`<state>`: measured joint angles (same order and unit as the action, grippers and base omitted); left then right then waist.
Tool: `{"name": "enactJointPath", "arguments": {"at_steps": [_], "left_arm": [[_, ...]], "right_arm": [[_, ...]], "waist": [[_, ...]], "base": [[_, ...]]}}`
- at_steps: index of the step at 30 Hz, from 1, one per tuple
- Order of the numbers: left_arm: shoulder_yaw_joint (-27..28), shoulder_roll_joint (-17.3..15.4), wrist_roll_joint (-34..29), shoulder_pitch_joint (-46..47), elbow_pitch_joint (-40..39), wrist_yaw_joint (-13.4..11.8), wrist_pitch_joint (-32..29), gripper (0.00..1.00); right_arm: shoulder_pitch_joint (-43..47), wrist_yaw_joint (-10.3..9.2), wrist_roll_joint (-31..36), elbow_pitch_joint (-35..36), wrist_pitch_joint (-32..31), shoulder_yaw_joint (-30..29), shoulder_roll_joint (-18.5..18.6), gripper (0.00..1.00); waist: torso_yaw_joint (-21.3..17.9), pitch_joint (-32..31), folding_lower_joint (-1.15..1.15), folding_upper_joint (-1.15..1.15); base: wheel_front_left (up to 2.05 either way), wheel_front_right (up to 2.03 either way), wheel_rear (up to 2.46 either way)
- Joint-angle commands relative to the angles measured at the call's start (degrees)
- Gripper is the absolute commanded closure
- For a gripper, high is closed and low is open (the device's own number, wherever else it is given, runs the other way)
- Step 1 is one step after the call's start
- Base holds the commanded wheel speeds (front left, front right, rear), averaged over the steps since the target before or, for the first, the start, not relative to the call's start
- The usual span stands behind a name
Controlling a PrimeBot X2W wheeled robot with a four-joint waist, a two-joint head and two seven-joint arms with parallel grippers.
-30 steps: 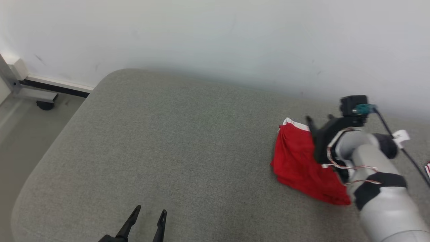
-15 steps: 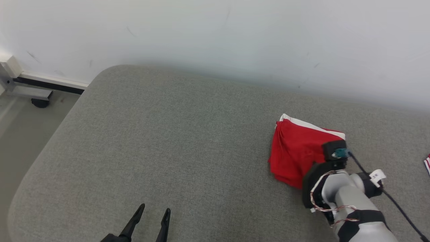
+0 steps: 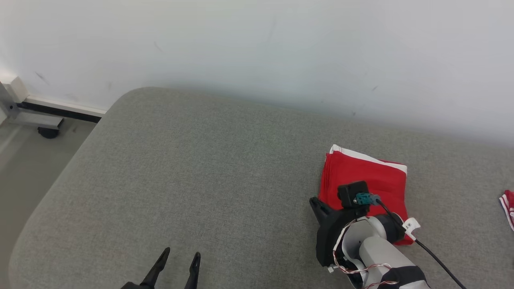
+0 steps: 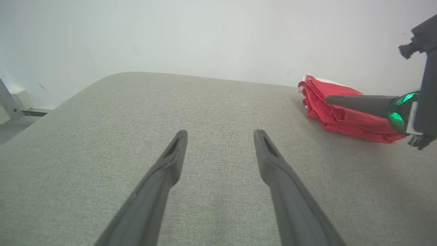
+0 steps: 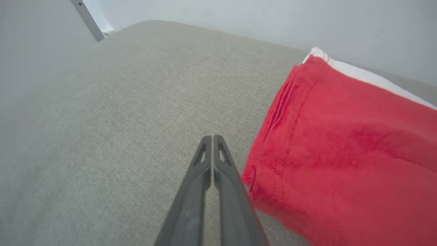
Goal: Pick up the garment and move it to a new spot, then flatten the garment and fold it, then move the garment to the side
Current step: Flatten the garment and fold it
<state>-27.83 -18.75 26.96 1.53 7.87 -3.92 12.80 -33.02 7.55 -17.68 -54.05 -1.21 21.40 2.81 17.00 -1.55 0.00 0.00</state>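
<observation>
The garment (image 3: pixel 363 174) is red with a white band along its far edge, and it lies folded in a flat stack on the grey cushioned surface (image 3: pixel 200 180). My right gripper (image 3: pixel 314 202) is shut with nothing in it, and its tips hang above the surface just off the garment's near left corner. In the right wrist view the two fingers (image 5: pixel 212 138) press together beside the garment (image 5: pixel 348 153). My left gripper (image 3: pixel 179 257) stands open and empty at the near edge, far to the left of the garment. From the left wrist, the left gripper (image 4: pixel 220 135) points over bare surface, with the garment (image 4: pixel 338 112) off to the right.
A white wall (image 3: pixel 257 48) runs close behind the surface. At the far right edge lies another red and white piece of cloth (image 3: pixel 506 206). Floor and a caster (image 3: pixel 48 132) show past the surface's rounded left corner.
My right gripper went from open over the garment to shut, and the arm drew back toward me and left, off the garment. The garment now lies flatter. The left gripper stayed put.
</observation>
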Motion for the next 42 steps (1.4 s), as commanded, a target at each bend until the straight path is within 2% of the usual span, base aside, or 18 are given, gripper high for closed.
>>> {"name": "enactJointPath", "arguments": {"at_steps": [1,2,6,9,15,19,22,27,30,35,42], "left_arm": [[0.5,-0.4,0.3,-0.9,0.0,-0.5,0.4,0.0],[0.9,-0.4,0.5,-1.4,-0.1,-0.8,0.6,0.0],[2.1,-0.4,0.9,-2.5,-0.5,-1.6,1.3,0.0],[3.6,0.0,1.3,-3.3,-1.0,-1.3,2.0,0.0],[11.4,3.2,0.4,-5.1,-3.4,-2.0,2.4,0.0],[17.9,6.6,-1.7,-6.8,-5.4,-0.6,2.4,0.0],[22.2,9.1,-3.2,-8.2,-5.1,1.5,2.4,0.0],[26.7,11.9,-6.3,-9.5,-3.7,6.7,2.4,0.0],[28.0,12.8,-8.9,-10.4,-2.2,8.5,2.4,0.0],[30.1,14.1,-11.8,-12.4,-0.1,9.8,2.4,0.0],[31.2,14.7,-14.7,-13.9,2.1,10.4,2.4,0.0]], "right_arm": [[1.5,-0.11,-1.0,1.7,1.7,0.3,0.1,0.25],[2.6,-0.11,-2.4,2.8,2.8,-0.1,0.1,0.0],[5.8,-0.11,-1.3,6.2,6.7,-2.4,0.2,0.0],[10.2,-0.11,0.3,12.0,12.0,-5.3,1.0,0.0],[21.1,-0.11,4.1,25.4,15.0,-14.4,1.4,0.0],[27.0,-0.11,7.3,32.8,14.7,-19.1,1.1,0.0],[30.3,-0.11,9.0,36.5,13.9,-21.8,0.8,0.0],[33.6,-0.11,10.1,39.5,13.3,-25.5,0.4,0.0],[34.9,-0.11,10.7,39.7,13.1,-26.1,0.3,0.0],[35.9,-0.11,11.4,39.9,13.0,-25.9,0.9,0.0],[36.0,-0.11,11.4,39.7,12.4,-25.0,1.2,0.0]], "waist": [[-1.5,-1.2,0.0,0.0],[-2.3,-1.6,0.0,0.0],[-5.0,-2.6,0.0,0.0],[-8.1,-3.4,0.0,0.0],[-14.2,-4.2,0.0,0.0],[-17.2,-4.5,0.0,0.0],[-18.6,-4.8,0.0,0.0],[-19.5,-5.6,0.0,0.0],[-19.7,-6.1,0.0,0.0],[-20.2,-6.6,0.0,0.0],[-20.6,-6.8,0.0,0.0]], "base": [[0.0,0.0,0.0],[0.0,0.0,0.0],[0.0,0.0,0.0],[0.0,0.0,0.0],[0.0,0.0,0.0],[0.0,0.0,0.0],[0.0,0.0,0.0],[0.0,0.0,0.0],[0.0,0.0,0.0],[0.0,0.0,0.0],[0.0,0.0,0.0]]}}
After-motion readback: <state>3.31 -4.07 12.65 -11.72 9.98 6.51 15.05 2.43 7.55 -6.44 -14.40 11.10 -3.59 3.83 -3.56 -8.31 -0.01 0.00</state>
